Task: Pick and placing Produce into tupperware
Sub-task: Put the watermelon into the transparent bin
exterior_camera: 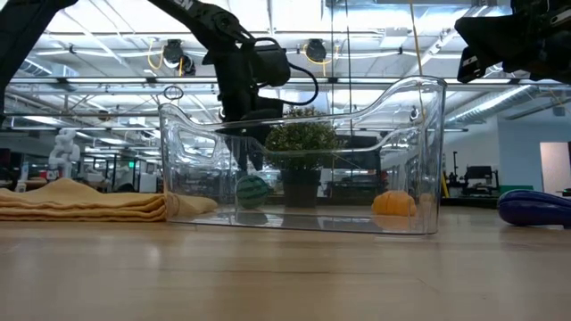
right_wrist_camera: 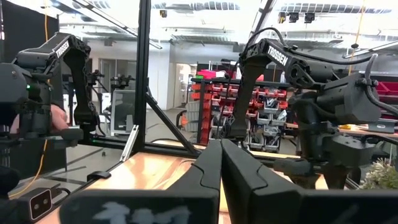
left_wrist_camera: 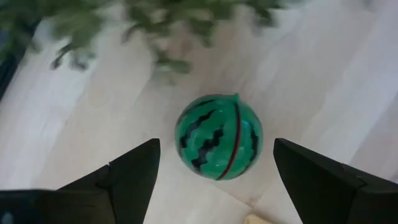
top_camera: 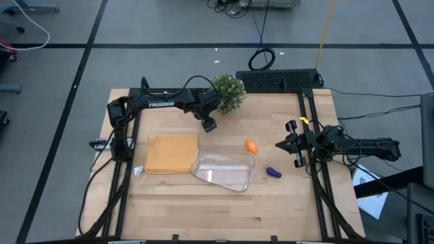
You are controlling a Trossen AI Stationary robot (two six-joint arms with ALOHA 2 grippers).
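A: What do you see from above?
B: My left gripper hangs by the plant at the back of the bench. The tupperware lies mid-bench, touching the tan mat on its left. The orange piece sits just beyond the tupperware's far right corner, the purple piece just off its right side. My right gripper waits at the right edge, well apart from both

A: And at bench level?
B: Through the clear tupperware I see the green piece on the bench under my left gripper, the plant beside it, the orange piece farther right. The purple piece lies outside on the right, the mat on the left

A: Left wrist?
B: The green piece, striped like a watermelon, sits on the bench between my fingers, which are spread wide and clear of it

A: Right wrist?
B: My right gripper is closed on nothing, fingers pressed together
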